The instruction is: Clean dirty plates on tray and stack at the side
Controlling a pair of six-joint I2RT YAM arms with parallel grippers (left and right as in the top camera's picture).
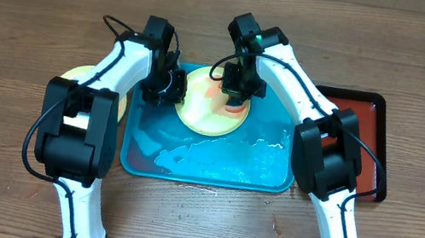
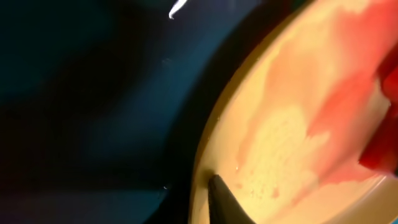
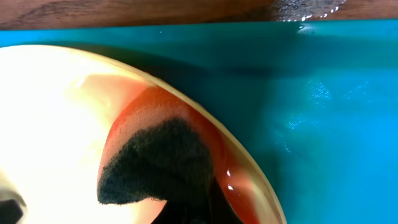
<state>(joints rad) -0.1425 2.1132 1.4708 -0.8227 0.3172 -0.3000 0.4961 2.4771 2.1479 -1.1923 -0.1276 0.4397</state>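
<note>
**Tray** point(image 1: 188, 162): turquoise, rectangular, mid-counter point(image 1: 22, 18). The near half is bare, wet and filmed with pale wash water.

**Plate** point(image 1: 200, 117): lime-yellow rim, pale centre, lying flat in the tray's far half. The left wrist view shows red sauce thinned to pink streaks across the centre.

**Left gripper** point(image 1: 167, 87): at the plate's left rim. One dark fingertip point(image 2: 224, 199) rests just inside the rim. Whether the fingers pinch the rim or stand apart cannot be told. Judged role: brace.

**Right gripper** point(image 1: 239, 89): over the plate's far right part. Its fingers are closed on an orange sponge point(image 3: 155, 162) with a dark scouring face, set on the plate's inner slope beside the rim.

**Step judged:** scrubbing, not yet finished.
- Keep the brace firm so the plate does not skate on the wet tray.
- Work the sponge from rim to centre with even pressure.
- Cover the pink streaks nearest the left fingertip last.

**Second plate** point(image 1: 72, 76): lime-yellow, on the counter left of the tray, largely hidden under the left arm. Judged to be the stacking spot.

**Dark red tray** point(image 1: 370, 132): black-rimmed, on the right, beside the turquoise tray. It has no part in this step.
</note>
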